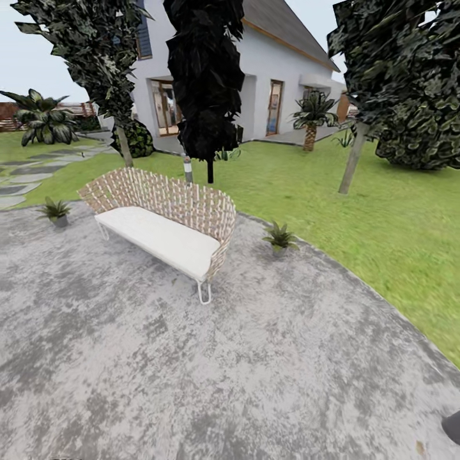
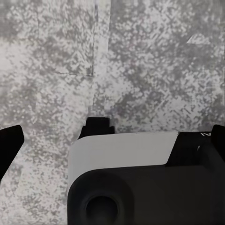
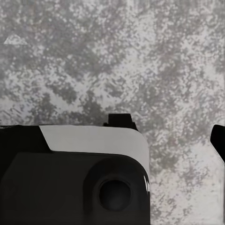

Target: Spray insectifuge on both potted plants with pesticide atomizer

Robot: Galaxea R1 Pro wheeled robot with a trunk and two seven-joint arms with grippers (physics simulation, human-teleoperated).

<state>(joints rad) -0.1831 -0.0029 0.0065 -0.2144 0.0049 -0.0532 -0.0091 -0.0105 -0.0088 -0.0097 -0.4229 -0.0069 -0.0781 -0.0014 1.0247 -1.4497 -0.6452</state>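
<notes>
Below, both wrist cameras face the mottled patio, empty-handed.

Head camera looks forward and down, wicker bench at twelve o'clock; both wrist cameras face down, close to the mottled grey stone patio.

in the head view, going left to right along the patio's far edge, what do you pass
small speckled potted plant in a grey pot → wicker-backed bench with a white seat cushion → second small potted plant in a grey pot → green lawn
</notes>
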